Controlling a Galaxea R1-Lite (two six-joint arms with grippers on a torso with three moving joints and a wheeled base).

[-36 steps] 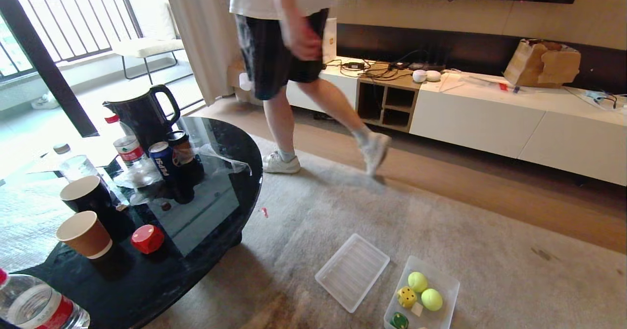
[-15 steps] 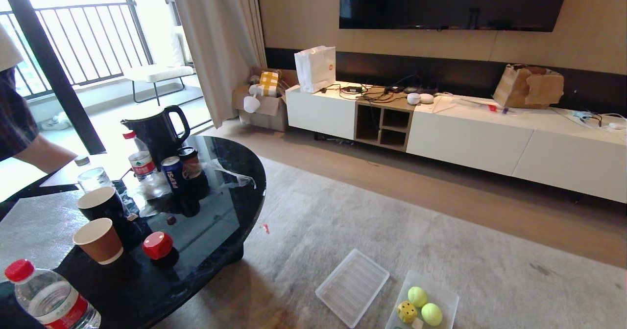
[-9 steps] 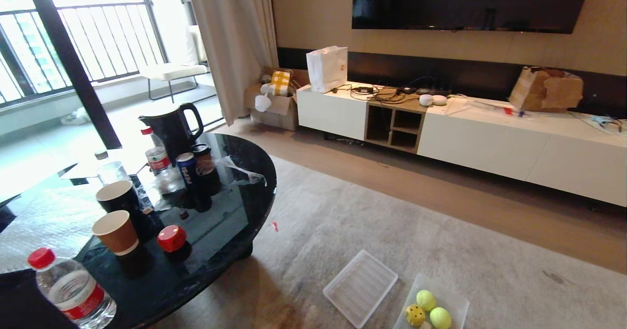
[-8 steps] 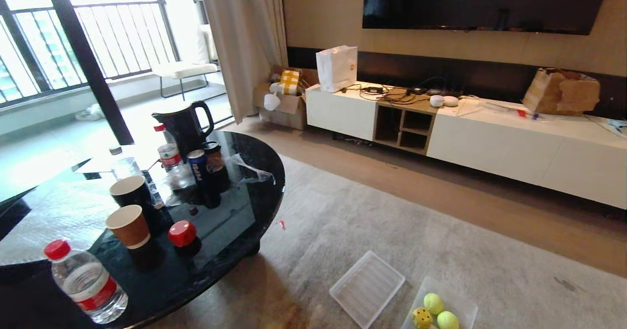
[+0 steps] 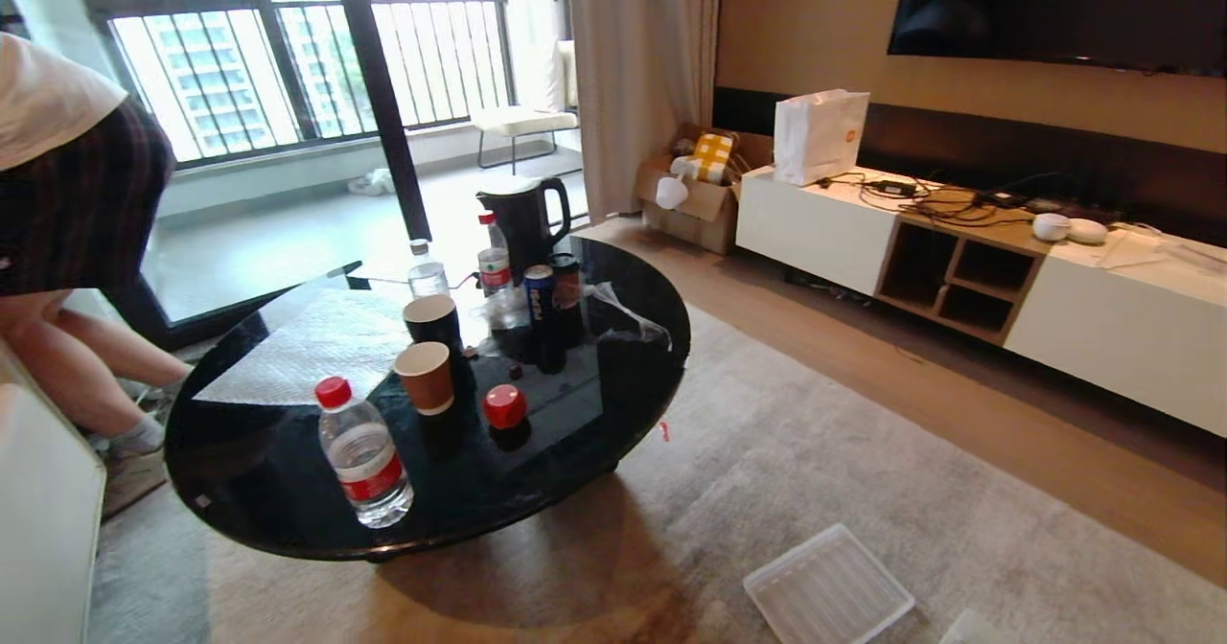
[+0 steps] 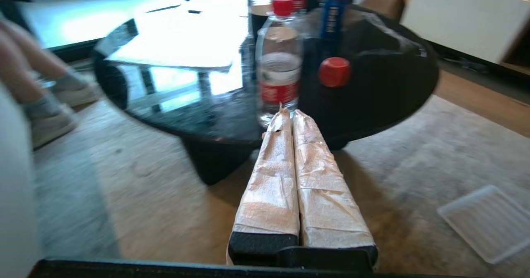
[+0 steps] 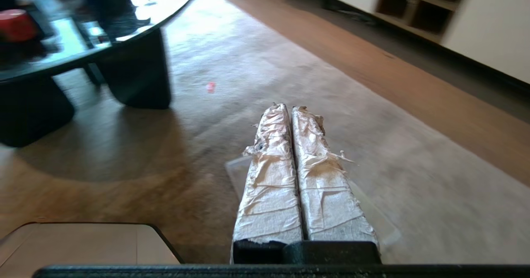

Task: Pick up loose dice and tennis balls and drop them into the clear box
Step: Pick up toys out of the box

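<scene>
Both arms parked; left gripper (image 6: 288, 114) and right gripper (image 7: 289, 109) clenched, empty. Red die (image 5: 504, 406) sits just beside paper cup (image 5: 425, 378) and water bottle (image 5: 363, 453); reaching probably topples either.

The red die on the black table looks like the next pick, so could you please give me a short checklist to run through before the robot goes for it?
1. Red die in view, on the black table: ok.
2. Room around it: not ok; a brown paper cup and a water bottle stand close beside it.
3. Left gripper empty: ok, shut on nothing, high off the table's near edge.
4. Right gripper empty: ok, shut, over the carpet.
5. Jaws ready for a grasp: not ok, both need opening.
6. Clear box located: cannot tell; only the ribbed lid shows plainly.
</scene>
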